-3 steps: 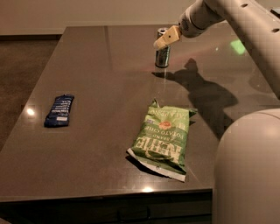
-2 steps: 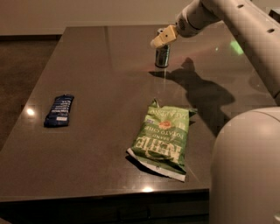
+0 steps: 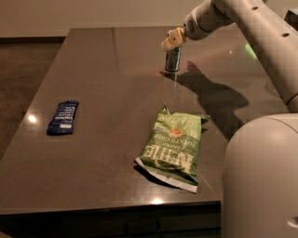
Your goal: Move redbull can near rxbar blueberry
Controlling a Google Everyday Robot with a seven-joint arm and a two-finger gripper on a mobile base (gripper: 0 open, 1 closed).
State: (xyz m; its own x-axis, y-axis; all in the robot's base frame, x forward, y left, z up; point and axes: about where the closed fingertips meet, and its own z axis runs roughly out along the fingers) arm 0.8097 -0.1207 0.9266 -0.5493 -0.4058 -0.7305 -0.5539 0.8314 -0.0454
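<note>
Dark, glossy brown tabletop [image 3: 116, 116] fills the view. Beyond its far edge stands a pale wall [image 3: 70, 14] with a dark baseboard [image 3: 32, 39]. Brown floor [image 3: 23, 83] lies off the left edge. White light reflections [image 3: 31, 118] sit near the left and front edges; a green reflection [image 3: 249, 51] lies toward the far right corner.

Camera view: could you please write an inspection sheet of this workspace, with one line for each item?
Surface: dark glossy table with small light reflections.
Job's things: redbull can upright at the far side; rxbar blueberry flat near the left edge, far apart from the can.
Clutter: green chip bag lying flat near the front edge.
Grippers: gripper right at the can's top; whether it grasps the can is not clear.
Cables: nothing seen.
Surroundings: brown floor at left, pale wall behind, robot body at lower right.
</note>
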